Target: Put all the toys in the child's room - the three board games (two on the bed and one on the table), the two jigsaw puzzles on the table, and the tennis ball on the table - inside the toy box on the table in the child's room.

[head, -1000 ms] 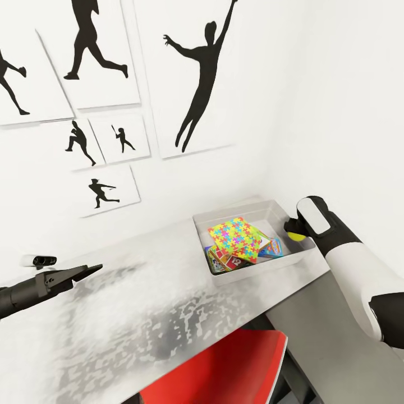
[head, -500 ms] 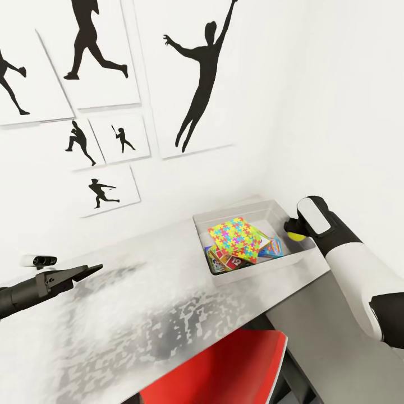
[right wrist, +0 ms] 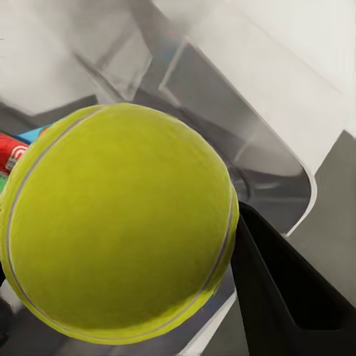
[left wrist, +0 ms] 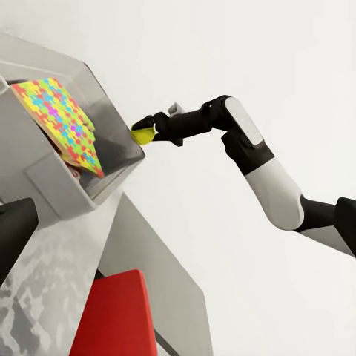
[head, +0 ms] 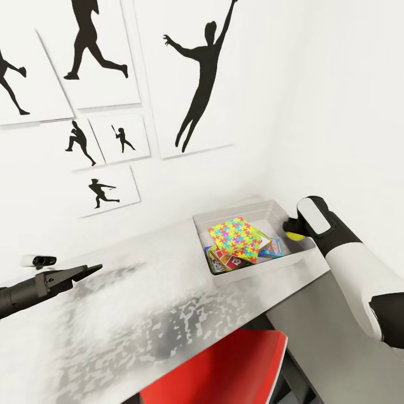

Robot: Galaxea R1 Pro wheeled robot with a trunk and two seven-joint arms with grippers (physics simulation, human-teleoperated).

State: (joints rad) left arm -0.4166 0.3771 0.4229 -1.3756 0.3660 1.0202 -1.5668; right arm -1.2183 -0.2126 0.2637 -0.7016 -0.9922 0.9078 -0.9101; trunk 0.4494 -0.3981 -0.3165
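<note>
1. My right arm reaches forward from the near right, its white forearm angled up to the dark wrist, and the right end effector (head: 293, 229) hangs at the toy box's (head: 224, 276) right-hand rim.
2. That end effector is pinching the tennis ball (head: 294, 235); from the left wrist camera I see the yellow-green ball (left wrist: 143, 133) caught at the tip of the dark fingers, just beside the tray's (left wrist: 55, 189) outer wall.
3. Looking along the right end effector, the ball (right wrist: 119, 226) sits hard against one dark finger (right wrist: 285, 297), with the pale grey interior of the toy box (right wrist: 245, 104) beyond it.
4. Past the ball, inside the tray, lies a jigsaw puzzle (head: 235, 238) in yellow, pink, blue and green, resting tilted on top of the colourful board games (head: 227, 260); a second game's blue corner (head: 273, 246) shows nearer the right end effector.
5. My left arm stretches low over the table (head: 140, 314) from the left, well apart from the toy box; the left end effector (head: 90, 269) points toward the tray with its dark fingers spread open, nothing between them.
6. A small white-and-black wrist camera is mounted on the left arm just behind the left end effector.
7. A red chair seat (head: 224, 367) sits under the table's near edge, between the two arms, and black silhouette posters (head: 196, 78) cover the white wall beyond.
</note>
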